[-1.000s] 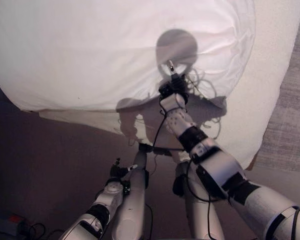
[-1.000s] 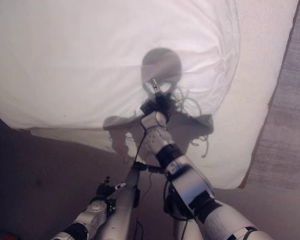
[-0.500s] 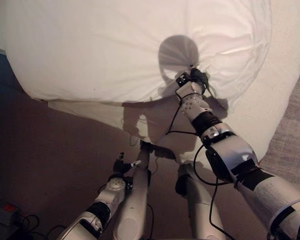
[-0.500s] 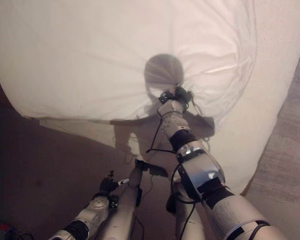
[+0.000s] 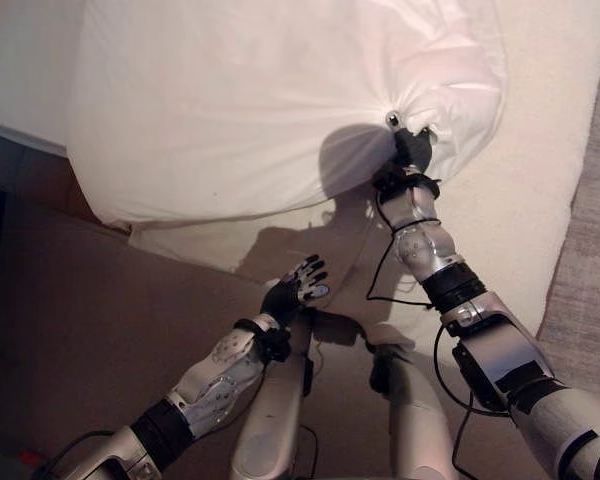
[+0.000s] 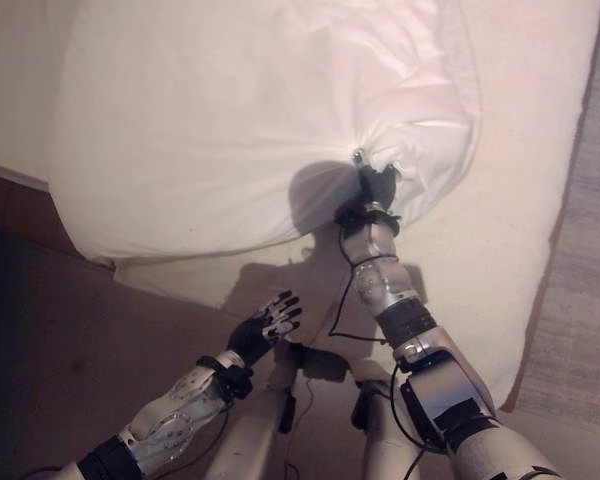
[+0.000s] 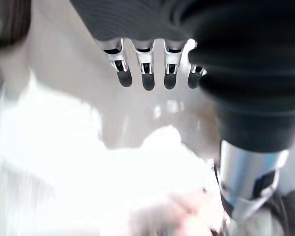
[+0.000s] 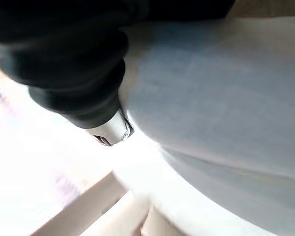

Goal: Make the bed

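A puffy white duvet (image 5: 260,100) lies bunched on the bed's cream sheet (image 5: 540,150). My right hand (image 5: 412,152) reaches far over the bed and is shut on the duvet's cloth, with folds fanning out from the grip. In the right wrist view the white cloth (image 8: 211,98) lies against the hand's dark cover. My left hand (image 5: 298,290) hovers over the floor just short of the bed's near edge, open with its fingers (image 7: 145,73) spread, touching nothing. The duvet's near edge (image 6: 150,250) hangs over the bedside.
Brown floor (image 5: 70,300) runs along the bed's near side on the left. A grey rug (image 5: 592,260) lies to the right of the bed. A strip of cream sheet (image 5: 210,240) shows below the duvet's edge.
My right hand has risen and closed on the duvet. My left hand has risen from low down. The camera has shifted.
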### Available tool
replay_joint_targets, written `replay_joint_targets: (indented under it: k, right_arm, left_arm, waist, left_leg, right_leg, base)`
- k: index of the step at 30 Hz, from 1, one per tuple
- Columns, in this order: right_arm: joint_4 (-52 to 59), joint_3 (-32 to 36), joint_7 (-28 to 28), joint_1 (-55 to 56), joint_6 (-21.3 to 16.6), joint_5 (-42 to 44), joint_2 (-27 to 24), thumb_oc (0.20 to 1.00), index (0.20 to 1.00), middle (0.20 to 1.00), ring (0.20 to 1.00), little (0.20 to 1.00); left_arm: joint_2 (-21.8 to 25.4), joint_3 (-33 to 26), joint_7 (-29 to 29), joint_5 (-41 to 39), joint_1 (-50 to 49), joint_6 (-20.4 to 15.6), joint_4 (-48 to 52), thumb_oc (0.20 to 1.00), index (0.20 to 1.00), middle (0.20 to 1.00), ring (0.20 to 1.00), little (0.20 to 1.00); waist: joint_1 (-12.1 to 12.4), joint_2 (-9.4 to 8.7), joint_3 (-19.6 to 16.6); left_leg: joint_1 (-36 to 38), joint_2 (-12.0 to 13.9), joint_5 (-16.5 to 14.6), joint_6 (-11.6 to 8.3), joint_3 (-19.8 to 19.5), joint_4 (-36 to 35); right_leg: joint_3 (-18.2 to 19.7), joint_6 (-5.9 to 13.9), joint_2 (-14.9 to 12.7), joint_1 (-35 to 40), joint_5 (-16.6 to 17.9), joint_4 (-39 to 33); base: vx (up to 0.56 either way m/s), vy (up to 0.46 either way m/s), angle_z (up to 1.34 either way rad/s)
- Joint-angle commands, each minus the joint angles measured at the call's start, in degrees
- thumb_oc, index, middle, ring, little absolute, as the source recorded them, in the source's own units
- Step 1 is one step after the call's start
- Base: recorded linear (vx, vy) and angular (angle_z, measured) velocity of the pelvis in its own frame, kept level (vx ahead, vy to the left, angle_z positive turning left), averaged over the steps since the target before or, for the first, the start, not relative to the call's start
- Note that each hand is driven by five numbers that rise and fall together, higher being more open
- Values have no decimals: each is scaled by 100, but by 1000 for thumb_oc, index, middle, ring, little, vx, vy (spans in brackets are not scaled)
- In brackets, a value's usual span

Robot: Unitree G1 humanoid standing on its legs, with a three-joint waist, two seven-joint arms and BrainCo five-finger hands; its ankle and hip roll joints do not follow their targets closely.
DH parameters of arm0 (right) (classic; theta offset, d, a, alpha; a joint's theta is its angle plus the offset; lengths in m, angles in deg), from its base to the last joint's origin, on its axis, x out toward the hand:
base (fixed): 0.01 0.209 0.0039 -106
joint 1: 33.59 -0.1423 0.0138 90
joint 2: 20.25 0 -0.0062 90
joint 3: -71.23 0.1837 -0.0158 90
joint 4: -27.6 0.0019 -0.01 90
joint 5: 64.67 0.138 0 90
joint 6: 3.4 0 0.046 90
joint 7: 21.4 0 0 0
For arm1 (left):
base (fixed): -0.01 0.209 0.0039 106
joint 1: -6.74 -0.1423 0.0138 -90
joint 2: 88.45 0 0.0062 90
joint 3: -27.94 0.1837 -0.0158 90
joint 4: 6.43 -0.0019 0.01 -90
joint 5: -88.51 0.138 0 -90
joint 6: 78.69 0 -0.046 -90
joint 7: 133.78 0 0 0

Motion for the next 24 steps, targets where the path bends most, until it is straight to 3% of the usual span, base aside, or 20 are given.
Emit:
replay_joint_targets:
  k: [1,5,10,16,20,24]
  right_arm:
    - [903,-27,420,-512,-299,-245,-347,200,200,200,200,200]
    - [1215,-315,647,-287,-203,-46,-275,200,200,200,200,200]
    - [1701,-486,766,116,-202,135,-247,200,200,200,200,200]
    - [2078,-407,741,451,-268,159,-191,200,200,200,200,200]
    - [2317,-144,601,846,-347,-105,-124,200,200,200,200,200]
    - [2380,7,519,1006,-373,-242,-135,200,200,200,200,200]
  left_arm:
    - [-236,69,-159,-733,42,-124,472,1000,1000,1000,1000,1000]
    - [-553,-79,36,-1173,331,-265,31,1000,1000,1000,1000,1000]
    - [-1269,-592,415,-1633,696,-720,-712,1000,1000,1000,1000,1000]
    - [-1761,-1217,752,-1622,1018,-1112,-1157,1000,1000,1000,1000,1000]
    - [-2092,-2020,1167,-1283,1053,-1732,-1174,1000,1000,1000,1000,1000]
    - [-2162,-2309,1282,-1083,847,-1889,-1029,1000,1000,1000,1000,1000]
  waist:
    - [-433,-45,-163]
    - [-552,-138,-311]
    - [-672,-236,-446]
    - [-742,-335,-510]
    - [-732,-441,-525]
    - [-701,-467,-519]
  left_leg:
    - [279,-179,-661,245,102,109]
    - [347,-155,-675,237,228,114]
    - [321,-117,-712,226,351,199]
    - [235,-83,-741,208,417,278]
    - [128,-51,-768,202,451,357]
    - [85,-44,-774,198,430,391]
  right_leg:
    - [150,58,271,375,620,-545]
    - [266,47,327,352,675,-560]
    - [427,29,407,308,795,-650]
    - [486,17,454,274,879,-736]
    - [497,6,492,225,944,-787]
    - [494,2,501,223,962,-814]
  base:
    - [-23,-23,-41]
    - [-11,-15,-25]
    - [-6,-16,-16]
    - [-6,-31,-5]
    - [-13,-47,-4]
    - [-8,-45,-2]
